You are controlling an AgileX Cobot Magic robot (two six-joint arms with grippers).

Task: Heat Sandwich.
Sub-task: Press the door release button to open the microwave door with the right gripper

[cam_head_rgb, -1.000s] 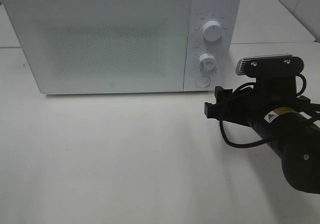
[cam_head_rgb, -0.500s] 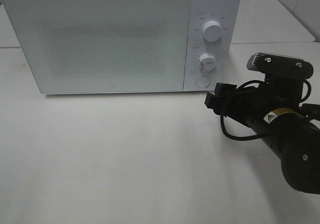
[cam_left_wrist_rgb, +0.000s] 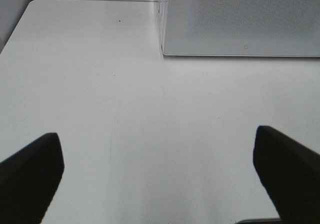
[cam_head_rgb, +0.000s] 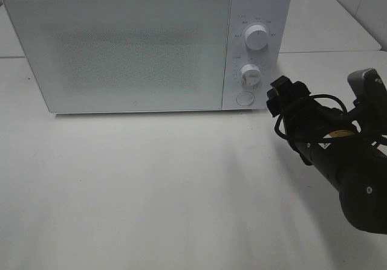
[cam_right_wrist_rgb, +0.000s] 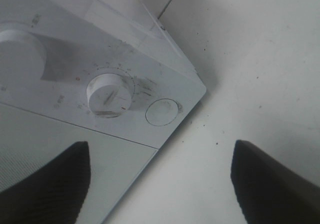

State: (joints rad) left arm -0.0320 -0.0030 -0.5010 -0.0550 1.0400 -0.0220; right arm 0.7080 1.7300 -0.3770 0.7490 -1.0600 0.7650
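The white microwave stands at the back of the table with its door shut. The sandwich is out of view in every frame. My right gripper hovers just right of the microwave's control panel, level with the round button. In the right wrist view the right gripper is open and empty. It faces the lower knob and the button. My left gripper is open with nothing in it, over bare table in front of the microwave's left corner. It does not show in the exterior high view.
The upper knob and lower knob sit on the panel's right side. The white table stretches in front of the microwave. A seam between table tops runs behind the right arm.
The right arm has rolled at the wrist, and its gripper has risen and moved back toward the microwave's control panel. The microwave has not moved.
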